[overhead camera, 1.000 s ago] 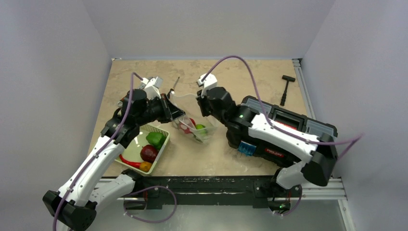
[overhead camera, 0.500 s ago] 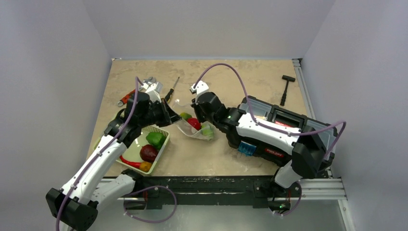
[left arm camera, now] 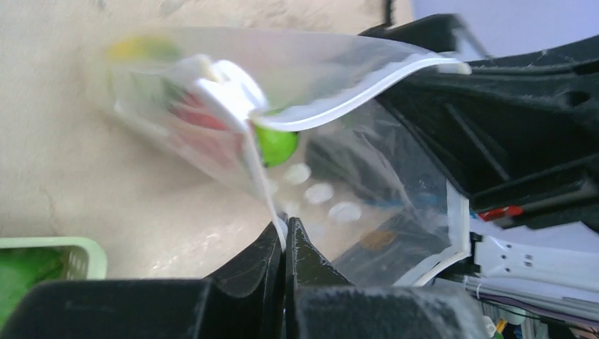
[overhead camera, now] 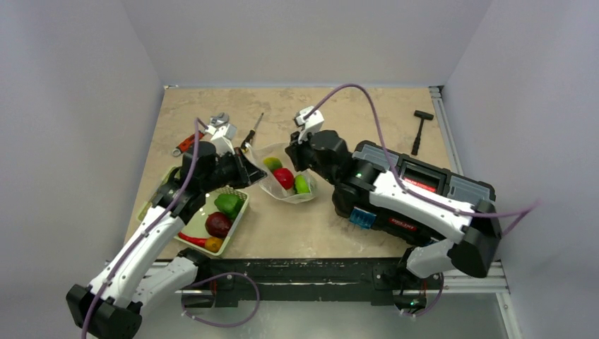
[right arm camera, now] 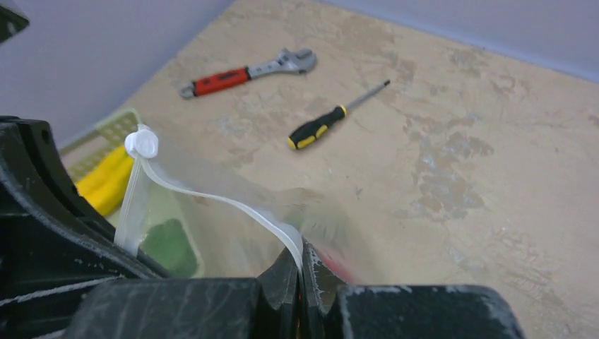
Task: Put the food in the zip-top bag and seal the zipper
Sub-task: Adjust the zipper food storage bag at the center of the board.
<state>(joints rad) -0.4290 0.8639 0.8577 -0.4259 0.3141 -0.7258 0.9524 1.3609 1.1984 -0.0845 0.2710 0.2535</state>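
The clear dotted zip-top bag (overhead camera: 285, 181) hangs between both grippers just above the table, right of the basket. Inside it lie a yellow-green piece (overhead camera: 272, 164), a red one (overhead camera: 284, 178) and a green one (overhead camera: 302, 184). My left gripper (left arm camera: 285, 229) is shut on the bag's left edge (left arm camera: 263, 176). On the white zipper strip (right arm camera: 233, 205) my right gripper (right arm camera: 302, 258) is shut, and the white slider (right arm camera: 141, 145) sits at the strip's far end. More food stays in the basket: a green pepper (overhead camera: 228, 205), a maroon piece (overhead camera: 218, 224), a red chilli (overhead camera: 191, 239) and an orange piece (overhead camera: 213, 244).
The pale green mesh basket (overhead camera: 239, 220) stands at the near left. A black toolbox (overhead camera: 417, 185) lies under my right arm. A red-handled wrench (right arm camera: 247, 72) and a screwdriver (right arm camera: 332, 116) lie behind the bag, and a small hammer (overhead camera: 422, 127) lies at the far right.
Both grippers kept hold and swung the bag left, then back toward the far side. The food in it has slid and now lies in a row. My left gripper sits slightly lower.
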